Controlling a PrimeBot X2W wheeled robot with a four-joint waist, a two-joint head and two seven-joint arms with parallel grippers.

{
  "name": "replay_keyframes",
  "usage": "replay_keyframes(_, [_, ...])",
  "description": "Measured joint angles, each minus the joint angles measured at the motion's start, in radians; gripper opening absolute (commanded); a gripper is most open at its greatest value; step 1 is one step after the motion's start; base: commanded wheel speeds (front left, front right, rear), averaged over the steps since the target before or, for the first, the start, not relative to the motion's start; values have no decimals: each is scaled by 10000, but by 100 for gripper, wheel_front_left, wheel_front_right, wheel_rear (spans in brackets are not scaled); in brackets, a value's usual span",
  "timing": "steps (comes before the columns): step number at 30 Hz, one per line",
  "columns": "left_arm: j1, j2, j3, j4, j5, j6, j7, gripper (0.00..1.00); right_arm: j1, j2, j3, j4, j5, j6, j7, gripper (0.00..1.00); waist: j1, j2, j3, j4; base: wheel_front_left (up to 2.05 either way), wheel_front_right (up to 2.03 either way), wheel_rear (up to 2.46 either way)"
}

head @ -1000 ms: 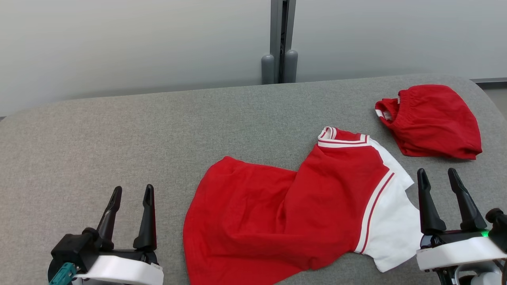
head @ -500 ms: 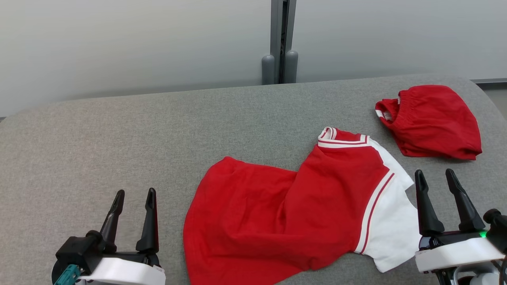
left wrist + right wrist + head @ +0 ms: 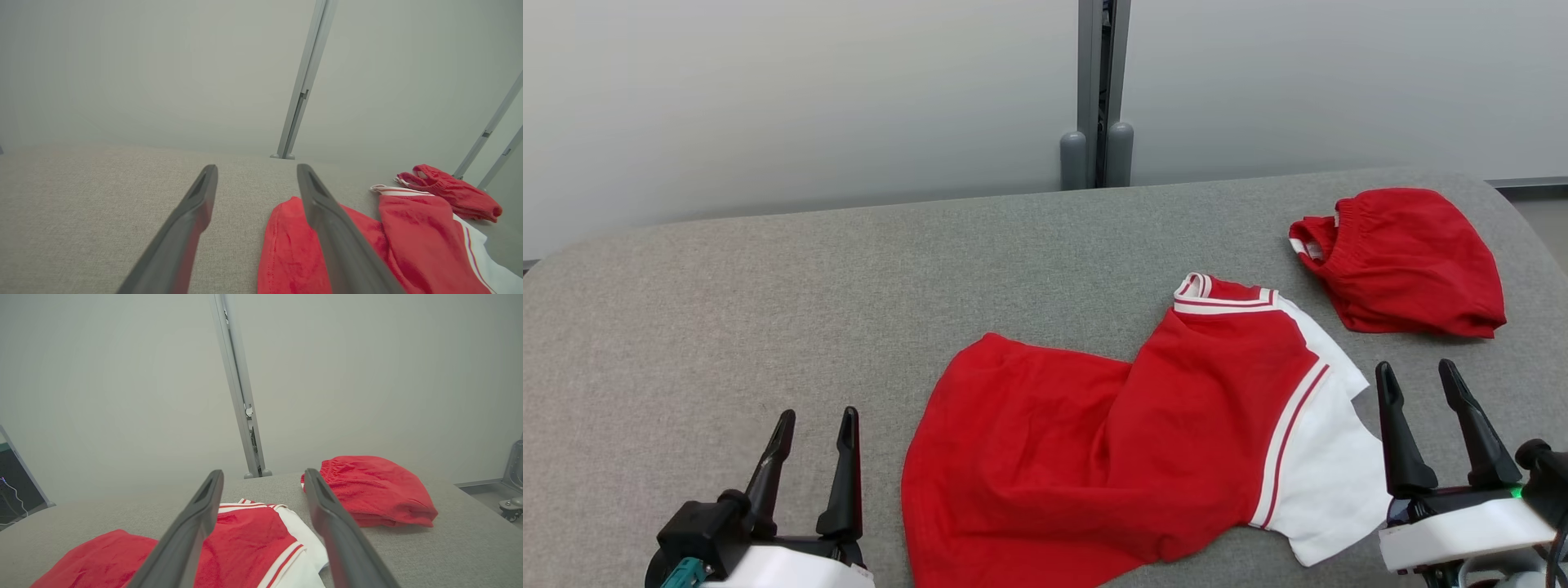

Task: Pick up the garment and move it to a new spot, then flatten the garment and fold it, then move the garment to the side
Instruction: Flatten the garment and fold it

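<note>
A red T-shirt with white sleeves and a striped collar [image 3: 1143, 441] lies rumpled on the grey table [image 3: 768, 310], its body partly doubled over. The shirt's red cloth [image 3: 286, 245] and collar [image 3: 253, 526] also appear in the wrist views. My left gripper [image 3: 815, 420] stands open at the lower left, a little left of the shirt's hem, holding nothing. My right gripper [image 3: 1417, 371] stands open at the lower right, just right of the white sleeve, holding nothing. Both hover apart from the cloth.
Folded red shorts [image 3: 1405, 261] lie at the table's far right, beyond my right gripper. A grey post [image 3: 1098, 90] rises behind the table's far edge against a pale wall. Bare table stretches across the left half.
The head camera has tilted, so the whole picture sits slightly lower. The left gripper appears a little lower and farther right. The shirt and shorts lie as before.
</note>
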State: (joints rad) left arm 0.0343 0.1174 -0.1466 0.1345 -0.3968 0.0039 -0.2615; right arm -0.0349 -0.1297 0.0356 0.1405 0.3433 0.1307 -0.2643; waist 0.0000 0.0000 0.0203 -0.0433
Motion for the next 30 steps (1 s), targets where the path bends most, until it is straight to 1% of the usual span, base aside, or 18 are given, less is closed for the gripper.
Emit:
replay_keyframes(5, [119, 0, -132, 286, -25, -44, 253, 100, 46, -182, -144, 284, 17, 0, 15, 100, 0, 0, -90, -8, 0, 0, 0])
replay_keyframes(9, [360, 56, -259, 483, -186, -54, 991, 100, 48, -426, -215, 683, 178, 0, 606, 100, 0, 0, -177, -17, 0, 0, 0])
replay_keyframes(12, [475, 98, -326, 529, -339, 71, 1808, 100, 35, -694, -297, 911, 265, 0, 1352, 100, 0, 0, -223, -5, 0, 0, 0])
replay_keyframes(16, [755, 247, -456, 351, -364, 420, 2920, 100, -113, -951, -437, 1156, 443, -2, 2556, 100, 0, 0, -237, 7, 0, 0, 0])
replay_keyframes(19, [858, 247, -625, 71, -418, 585, 3720, 100, -336, -1091, -439, 1421, 782, -2, 3670, 100, 0, 0, -222, 35, 0, 0, 0])
replay_keyframes(21, [875, 244, -742, -136, -453, 683, 4174, 100, -458, -1072, -451, 1616, 1264, -2, 4345, 100, 0, 0, -213, 56, 0, 0, 0])
replay_keyframes(25, [1088, 274, -1064, -504, -418, 780, 4920, 100, -797, -1279, -337, 2017, 1705, 0, 5336, 100, 0, 0, -157, 99, 0, 0, 0])
replay_keyframes(27, [1110, 332, -1214, -644, -422, 771, 5306, 100, -950, -1363, -303, 2291, 1898, 0, 5800, 100, 0, 0, -124, 134, 0, 0, 0])
replay_keyframes(30, [1244, 274, -1363, -773, -516, 767, 5670, 100, -1053, -1513, -236, 2711, 2054, 0, 6477, 100, 0, 0, -74, 199, 0, 0, 0])
